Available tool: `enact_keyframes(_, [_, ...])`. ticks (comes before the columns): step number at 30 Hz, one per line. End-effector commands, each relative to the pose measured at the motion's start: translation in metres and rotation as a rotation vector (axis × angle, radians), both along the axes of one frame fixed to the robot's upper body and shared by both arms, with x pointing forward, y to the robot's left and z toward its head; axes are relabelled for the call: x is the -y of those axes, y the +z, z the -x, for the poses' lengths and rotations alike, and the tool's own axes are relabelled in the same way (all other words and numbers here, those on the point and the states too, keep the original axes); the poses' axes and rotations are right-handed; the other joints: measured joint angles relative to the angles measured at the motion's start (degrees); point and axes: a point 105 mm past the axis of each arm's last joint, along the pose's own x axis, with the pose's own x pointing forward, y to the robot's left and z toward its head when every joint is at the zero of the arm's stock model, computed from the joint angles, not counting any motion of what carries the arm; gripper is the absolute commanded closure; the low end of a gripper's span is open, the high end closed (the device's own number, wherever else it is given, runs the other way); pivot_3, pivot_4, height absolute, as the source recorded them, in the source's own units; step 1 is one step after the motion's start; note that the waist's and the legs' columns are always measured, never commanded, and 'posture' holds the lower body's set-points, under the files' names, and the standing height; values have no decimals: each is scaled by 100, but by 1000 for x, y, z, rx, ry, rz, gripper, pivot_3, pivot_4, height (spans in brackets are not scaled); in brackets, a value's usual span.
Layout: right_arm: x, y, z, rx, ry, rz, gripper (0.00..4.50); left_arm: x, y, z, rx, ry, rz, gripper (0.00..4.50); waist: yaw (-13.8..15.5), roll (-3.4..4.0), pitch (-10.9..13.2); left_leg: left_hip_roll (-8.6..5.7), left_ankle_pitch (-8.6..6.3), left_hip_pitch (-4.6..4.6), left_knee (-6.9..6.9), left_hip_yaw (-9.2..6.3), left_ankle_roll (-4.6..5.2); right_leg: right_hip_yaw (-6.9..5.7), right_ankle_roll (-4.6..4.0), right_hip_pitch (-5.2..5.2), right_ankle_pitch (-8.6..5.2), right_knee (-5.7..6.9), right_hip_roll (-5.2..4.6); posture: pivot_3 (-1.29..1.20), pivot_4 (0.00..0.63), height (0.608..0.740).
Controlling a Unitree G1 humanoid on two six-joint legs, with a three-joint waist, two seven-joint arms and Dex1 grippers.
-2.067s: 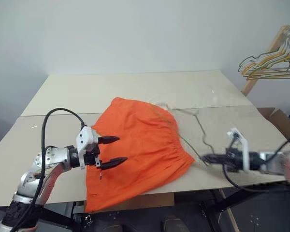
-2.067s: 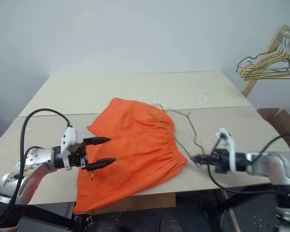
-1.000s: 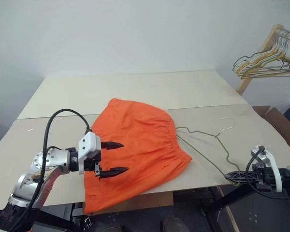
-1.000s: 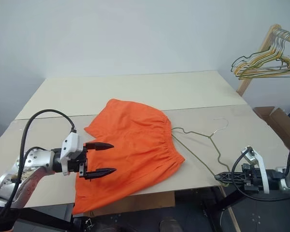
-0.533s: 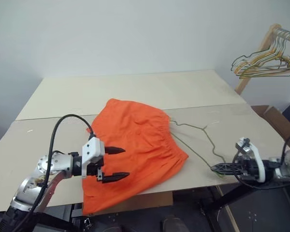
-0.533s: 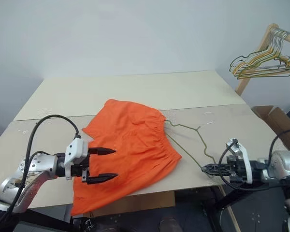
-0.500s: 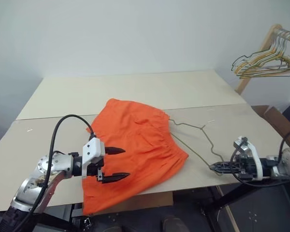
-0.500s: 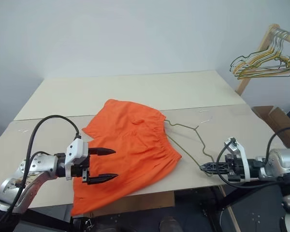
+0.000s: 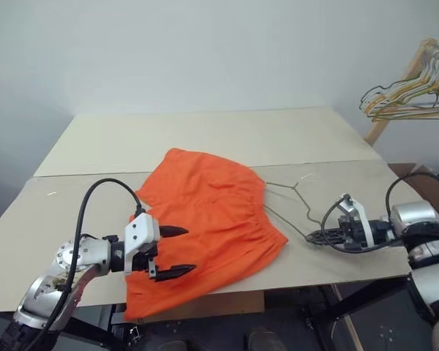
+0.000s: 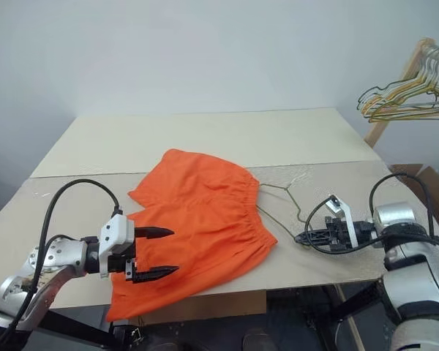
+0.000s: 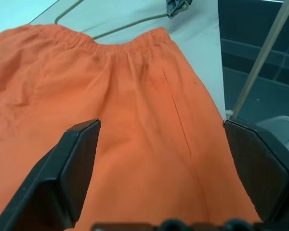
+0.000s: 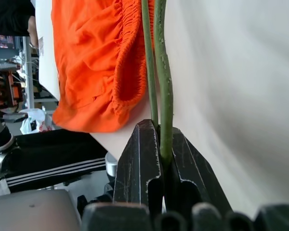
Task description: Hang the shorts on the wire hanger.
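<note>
Meanwhile, the thin olive-grey wire hanger (image 10: 282,196) is pinched at one corner by the right gripper (image 10: 304,238), just beside the bright orange fabric shorts (image 10: 197,219); the left gripper (image 10: 159,253) is spread over them. Ideally, that wire is fed into the waistband.

Bright orange shorts (image 9: 208,219) flat on the table, thin olive wire hanger (image 9: 296,207) just beside their gathered waistband.

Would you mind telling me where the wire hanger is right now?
The wire hanger lies on the table right of the shorts, its far end at their waistband, its near corner pinched in the right gripper.
</note>
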Motion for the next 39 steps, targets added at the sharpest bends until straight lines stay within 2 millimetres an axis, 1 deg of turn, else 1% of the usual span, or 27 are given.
enact_keyframes(1, [-15,18,-1,56,82,-113,4500,-2,8,1,47,8,-16,92,42,1,0,0,0,0,0,0,0,0,0,0,0,-1,0,1,0,740])
enact_keyframes(3, [-21,14,0,50,102,-119,4500,-2,8,1,48,11,-20,92,84,1,-1,0,0,1,0,0,0,0,0,-1,0,2,0,5,0,740])
enact_keyframes(5, [-23,12,-6,43,77,-123,4500,-2,8,1,51,15,-20,92,110,1,-1,1,0,6,0,2,0,1,-1,-1,1,6,0,5,0,740])
enact_keyframes(9, [-28,14,-16,60,45,-144,4500,1,8,-3,56,24,-5,92,126,2,-1,0,2,11,14,2,-1,2,-4,-1,2,32,2,6,0,740])
enact_keyframes(15, [-33,9,-25,79,-10,-149,4500,2,6,-7,69,33,-13,92,132,2,-1,0,1,8,21,1,-2,2,-4,-3,1,40,2,5,0,740])
enact_keyframes(17, [-33,10,-28,86,-33,-165,4500,2,6,-8,72,39,-11,92,139,2,-1,-1,1,6,22,0,-2,2,-4,-3,1,41,2,7,0,740])
enact_keyframes(21, [-37,12,-28,89,-26,-201,4500,2,6,-8,72,42,-11,92,140,2,-1,-1,1,7,24,0,-2,2,-3,-3,1,43,2,4,0,740])
enact_keyframes(24, [-40,13,-35,128,-59,-199,4500,2,5,-9,75,44,-12,92,128,2,-1,-1,1,8,24,-1,-2,2,-4,-3,1,46,2,2,0,740])
enact_keyframes(26, [-40,14,-42,268,-21,-154,4500,2,5,-9,81,44,-13,92,124,2,-1,-1,1,8,24,-1,-2,2,-4,-3,1,47,3,2,0,740])
enact_keyframes(27, [-40,13,-46,386,28,-92,4500,3,6,-11,94,47,-10,92,125,3,-1,-1,1,6,24,-1,-2,2,-3,-4,1,46,3,-4,0,740])
enact_keyframes(28, [-40,12,-48,468,60,-50,4500,4,6,-12,104,50,-8,92,126,3,-2,-1,1,6,24,-2,-2,2,-3,-4,1,45,3,-4,0,740])
enact_keyframes(31, [-43,16,-47,653,169,41,4500,7,10,-14,138,38,-12,92,155,3,-2,-1,1,1,24,-2,-2,1,-1,-5,0,43,1,-11,0,740])
enact_keyframes(34, [-48,30,-47,824,241,111,4500,9,17,-21,184,37,-13,92,162,3,-1,-1,1,2,27,-1,-2,2,-1,-7,0,49,1,-21,0,740])
enact_keyframes(35, [-51,36,-46,867,253,122,4500,10,21,-25,207,43,-6,92,164,3,-1,-1,1,1,27,-2,-3,1,-1,-7,0,49,1,-21,0,740])
enact_keyframes(37, [-56,47,-47,942,267,141,4500,11,37,-38,277,62,11,92,160,3,-1,-1,1,3,27,-1,-3,2,-2,-6,1,51,1,-39,0,740])
enact_keyframes(39, [-61,55,-46,985,284,159,4500,12,62,-54,353,83,54,92,156,3,-1,-1,2,3,28,-2,-3,1,-2,-7,1,53,2,-48,0,740])
